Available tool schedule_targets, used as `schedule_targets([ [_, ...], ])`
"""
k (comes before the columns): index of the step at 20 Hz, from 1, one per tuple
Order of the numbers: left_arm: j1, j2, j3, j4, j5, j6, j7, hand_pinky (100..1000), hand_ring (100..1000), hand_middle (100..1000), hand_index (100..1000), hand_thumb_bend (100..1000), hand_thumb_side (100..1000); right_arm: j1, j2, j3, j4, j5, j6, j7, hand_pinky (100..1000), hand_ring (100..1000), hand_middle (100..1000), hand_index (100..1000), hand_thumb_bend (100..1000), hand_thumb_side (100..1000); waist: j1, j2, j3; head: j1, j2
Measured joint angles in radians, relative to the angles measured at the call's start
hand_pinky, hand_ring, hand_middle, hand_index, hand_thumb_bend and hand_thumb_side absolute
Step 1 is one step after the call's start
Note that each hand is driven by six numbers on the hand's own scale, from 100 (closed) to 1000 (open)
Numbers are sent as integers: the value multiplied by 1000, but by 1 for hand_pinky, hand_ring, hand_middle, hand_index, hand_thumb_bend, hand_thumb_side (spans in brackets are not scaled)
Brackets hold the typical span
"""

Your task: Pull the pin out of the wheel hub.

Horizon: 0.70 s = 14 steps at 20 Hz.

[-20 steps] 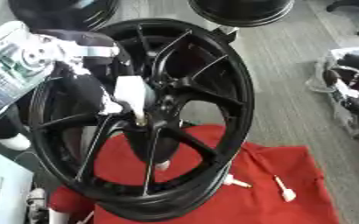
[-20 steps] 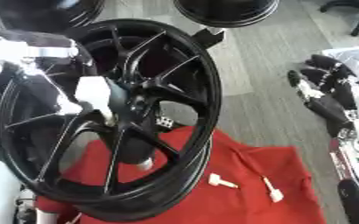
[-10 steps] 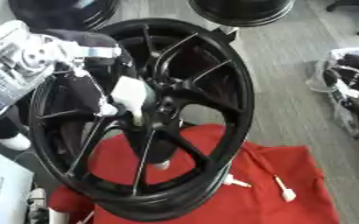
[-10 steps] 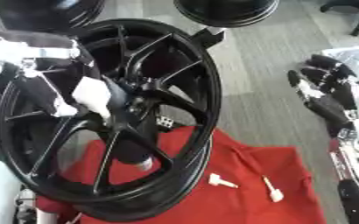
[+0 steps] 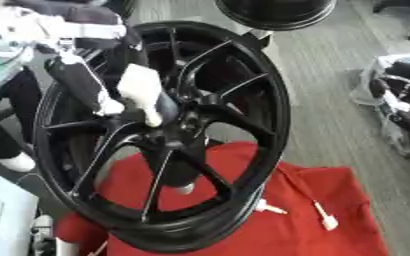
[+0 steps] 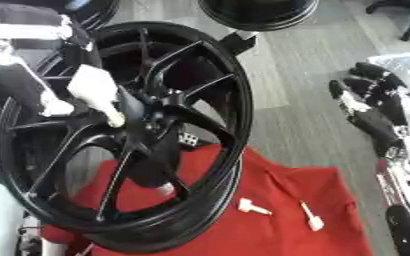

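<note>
A black spoked wheel (image 5: 169, 145) stands tilted on its edge, its lower rim resting on a red cloth (image 5: 313, 220) spread over the grey floor. The left hand (image 5: 112, 95) comes in from the upper left of the wheel and reaches to the hub, its fingers curled round a white pin (image 5: 141, 97) whose tip points down at the centre of the hub; whether the tip is still seated in the hub or just clear of it is hard to tell. Two more white pins (image 6: 283, 212) lie on the cloth to the right of the wheel's lower rim, near each other but apart. The right hand (image 6: 375, 112) hangs well to the right of the wheel, over the floor, with its dark fingers relaxed and holding nothing. Beyond the wheel's top rim, part of another black wheel (image 5: 274, 12) shows.
</note>
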Motion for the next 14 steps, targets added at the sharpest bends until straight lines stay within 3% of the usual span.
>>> schedule_targets([
  [3,39,38,61,-28,13,7,7,743,680,568,411,100,103,0,0,0,0,0,0,0,897,740,712,745,475,203,0,0,1,0,0],
  [8,193,156,211,-47,50,67,68,745,678,567,417,100,113,0,0,-1,0,0,-3,-3,897,740,712,745,472,203,0,3,2,-8,0],
  [14,397,282,413,-23,125,113,241,747,678,569,435,100,128,0,0,-7,0,0,-5,-9,896,740,713,745,469,204,-9,10,7,-17,0],
])
